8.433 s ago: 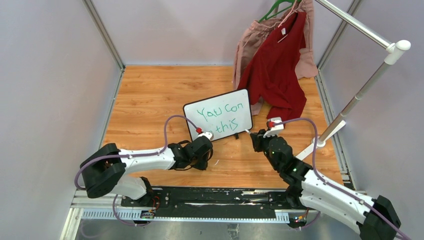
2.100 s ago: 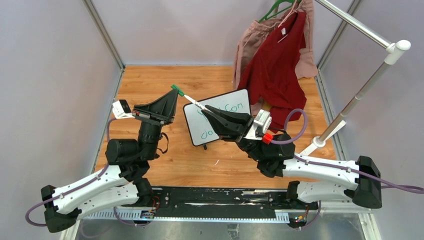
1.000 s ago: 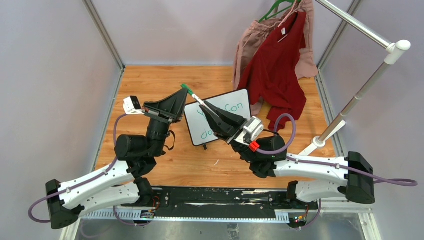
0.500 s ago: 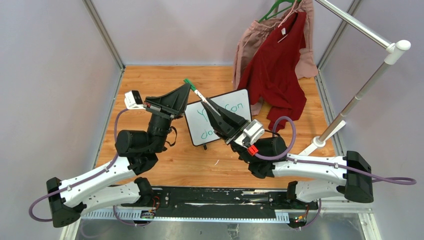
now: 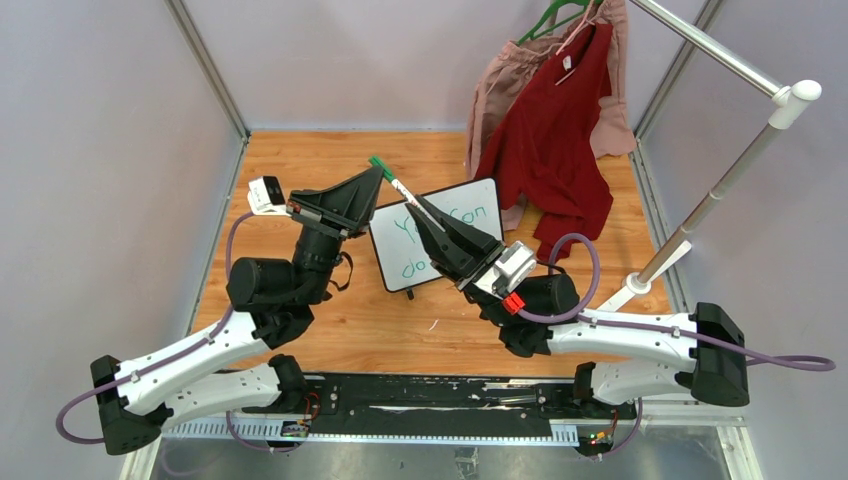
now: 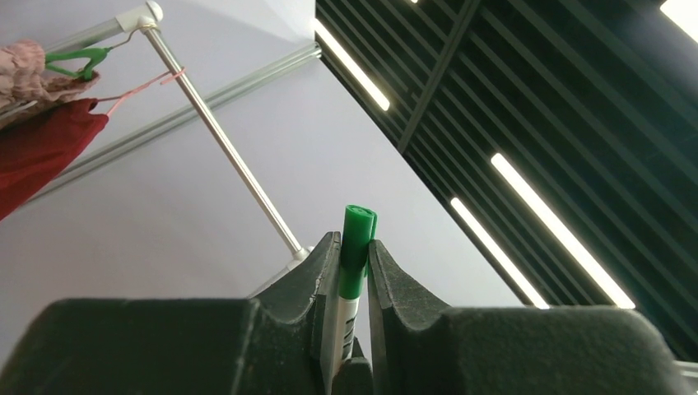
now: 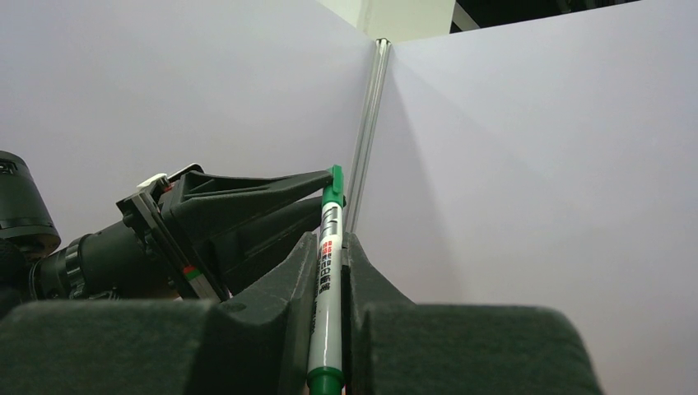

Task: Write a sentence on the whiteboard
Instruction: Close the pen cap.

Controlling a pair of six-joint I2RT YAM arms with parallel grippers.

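Since the whiteboard [image 5: 485,238] standing at table centre already carries the sentence [image 5: 468,215], the coming move is judged to turn on the marker [image 5: 402,190] held above it. Its barrel is clamped by the right gripper [image 5: 425,212]. Its cap [image 5: 379,162], at 10 o'clock from that claw, is pinched by the left gripper [image 5: 376,176], and the long axis runs from 10 to 4 o'clock.

Green sentence [image 5: 409,266] on white, black-framed whiteboard [image 5: 387,249]; green-capped white marker [image 5: 400,190]; orange wood-grain table [image 5: 300,170]; red shirt [image 5: 550,140], pink garment [image 5: 495,90]
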